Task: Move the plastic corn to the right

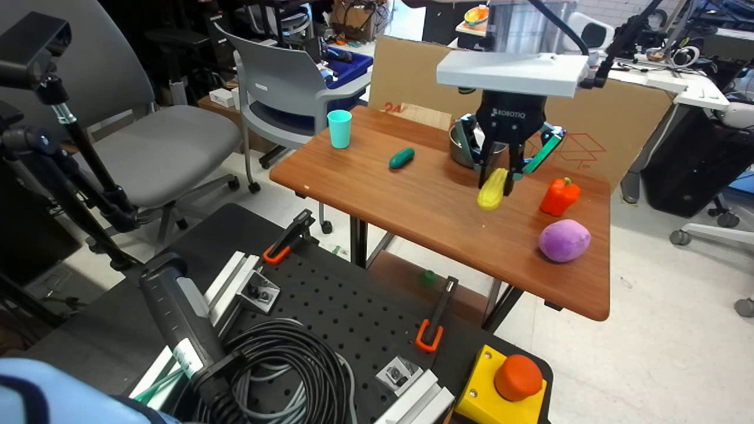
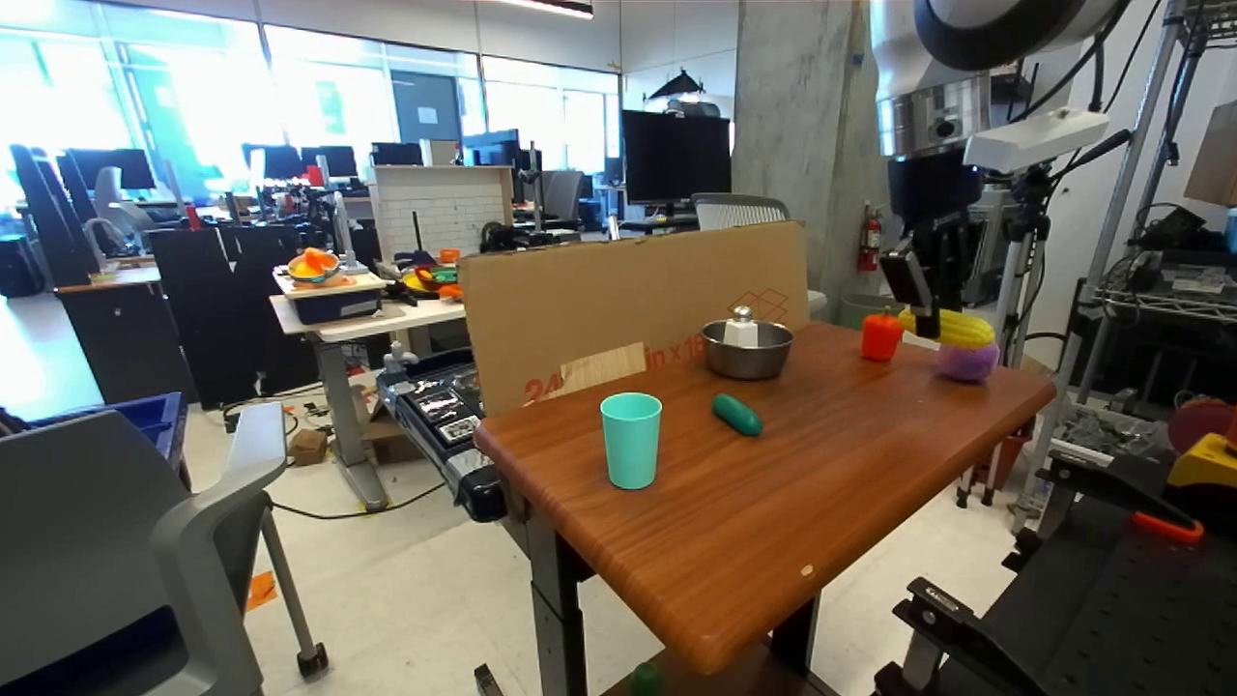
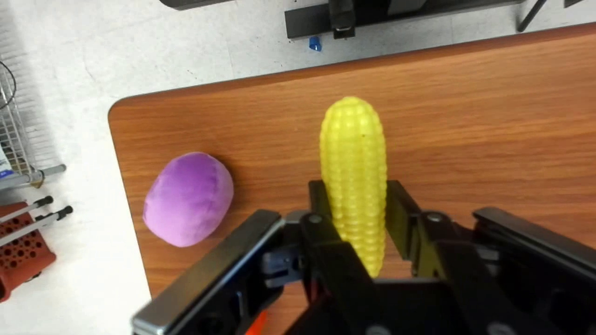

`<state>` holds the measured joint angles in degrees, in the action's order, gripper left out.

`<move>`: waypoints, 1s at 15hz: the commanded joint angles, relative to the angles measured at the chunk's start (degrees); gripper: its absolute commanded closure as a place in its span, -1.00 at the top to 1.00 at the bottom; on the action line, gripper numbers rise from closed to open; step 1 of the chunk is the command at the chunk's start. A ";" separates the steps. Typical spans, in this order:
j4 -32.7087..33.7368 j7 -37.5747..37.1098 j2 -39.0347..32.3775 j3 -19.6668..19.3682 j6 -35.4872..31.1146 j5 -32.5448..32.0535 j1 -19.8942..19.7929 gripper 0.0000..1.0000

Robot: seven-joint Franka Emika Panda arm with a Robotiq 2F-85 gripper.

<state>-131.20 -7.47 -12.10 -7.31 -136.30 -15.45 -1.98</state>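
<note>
The plastic corn [image 1: 490, 191] is bright yellow and oblong. It also shows in an exterior view [image 2: 957, 329] and in the wrist view [image 3: 352, 158]. My gripper [image 1: 496, 179] is shut on the corn, with one finger on each side of it. The fingers also show in an exterior view [image 2: 930, 324] and in the wrist view [image 3: 356, 200]. The corn is held above the brown table [image 1: 436, 206], with its thick end sticking out past the fingertips. The narrow end lies between the fingers, partly hidden by one finger in the wrist view.
A round purple toy [image 1: 564, 240] and an orange-red pepper [image 1: 559, 196] stand near one table end. A metal bowl [image 2: 749, 360] holding a white object, a dark green toy [image 2: 737, 415] and a turquoise cup [image 2: 631, 440] are also on the table. Cardboard [image 2: 628, 300] stands behind.
</note>
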 commanded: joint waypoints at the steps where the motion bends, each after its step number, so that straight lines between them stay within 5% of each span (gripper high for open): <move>1: 4.04 -1.75 -5.59 -0.58 2.41 -1.71 0.01 -0.81; 10: 7.67 -2.86 -13.75 -2.28 1.97 -2.57 0.88 -0.81; 11: 7.40 -2.20 -12.65 -1.82 1.90 -1.85 0.70 0.19; 15: 4.82 0.16 -7.72 0.05 1.93 -0.23 0.83 0.64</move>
<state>-124.68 -9.33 -24.12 -8.42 -135.81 -16.65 -1.74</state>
